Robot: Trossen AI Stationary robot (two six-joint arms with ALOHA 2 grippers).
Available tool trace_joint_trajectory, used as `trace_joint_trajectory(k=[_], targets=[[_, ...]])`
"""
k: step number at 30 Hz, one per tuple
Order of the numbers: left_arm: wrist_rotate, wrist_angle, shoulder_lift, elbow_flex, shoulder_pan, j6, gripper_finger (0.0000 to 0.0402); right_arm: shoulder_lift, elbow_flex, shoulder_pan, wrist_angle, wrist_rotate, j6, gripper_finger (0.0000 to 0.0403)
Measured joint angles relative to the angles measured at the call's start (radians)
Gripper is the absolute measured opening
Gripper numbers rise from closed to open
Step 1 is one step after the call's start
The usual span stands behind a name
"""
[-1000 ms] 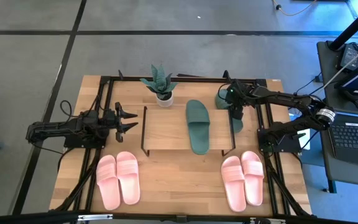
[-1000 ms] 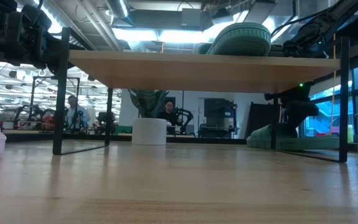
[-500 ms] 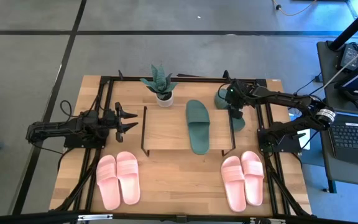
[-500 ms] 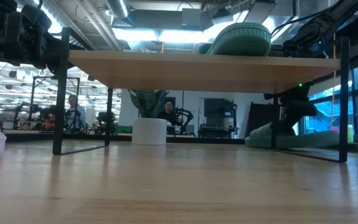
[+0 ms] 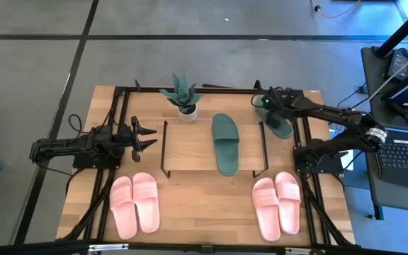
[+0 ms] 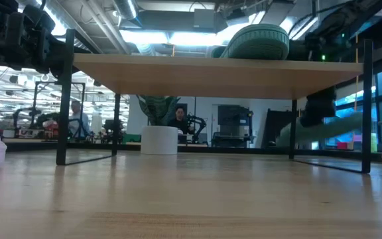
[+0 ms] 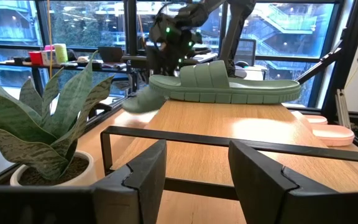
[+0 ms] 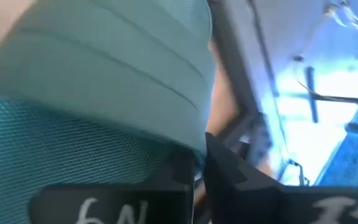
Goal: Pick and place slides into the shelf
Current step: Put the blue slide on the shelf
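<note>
My right gripper [image 5: 270, 108] is clamped on the second dark green slide [image 5: 282, 126], lifted at the bench's back right, beside the shelf [image 5: 190, 145], to join its mate [image 5: 225, 142] on top. Left gripper [image 5: 146, 137] waits, jaws apart, left of shelf.

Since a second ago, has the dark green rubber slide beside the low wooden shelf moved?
Yes. The dark green rubber slide has risen off the table in the right gripper, beside the shelf.
</note>
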Motion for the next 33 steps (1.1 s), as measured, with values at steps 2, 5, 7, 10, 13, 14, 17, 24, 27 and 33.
trace_joint_trajectory(k=[2, 5, 7, 10, 13, 14, 17, 24, 27, 33], targets=[[0.0, 0.0, 0.0, 0.0, 0.0, 0.0, 0.0166, -0.03, 0.043, 0.0, -0.057, 0.031, 0.043, 0.0017], [0.0, 0.0, 0.0, 0.0, 0.0, 0.0, 0.0166, -0.076, 0.133, 0.0, -0.154, 0.098, 0.116, 0.0017], [0.0, 0.0, 0.0, 0.0, 0.0, 0.0, 0.0166, -0.104, 0.203, 0.0, -0.215, 0.136, 0.154, 0.0017], [0.0, 0.0, 0.0, 0.0, 0.0, 0.0, 0.0166, -0.142, 0.323, 0.001, -0.278, 0.143, 0.214, 0.0017], [0.0, 0.0, 0.0, 0.0, 0.0, 0.0, 0.0166, -0.17, 0.446, 0.025, -0.333, 0.122, 0.273, 0.0017], [0.0, 0.0, 0.0, 0.0, 0.0, 0.0, 0.0166, -0.178, 0.486, 0.039, -0.345, 0.087, 0.276, 0.0017], [0.0, 0.0, 0.0, 0.0, 0.0, 0.0, 0.0166, -0.194, 0.591, 0.09, -0.352, -0.051, 0.283, 0.0017], [0.0, 0.0, 0.0, 0.0, 0.0, 0.0, 0.0166, -0.164, 0.752, 0.321, -0.35, -0.133, 0.398, 0.0017], [0.0, 0.0, 0.0, 0.0, 0.0, 0.0, 0.0166, -0.131, 0.764, 0.425, -0.341, -0.133, 0.451, 0.0017], [0.0, 0.0, 0.0, 0.0, 0.0, 0.001, 0.0166, -0.021, 0.764, 0.579, -0.269, -0.133, 0.549, 0.0017]])
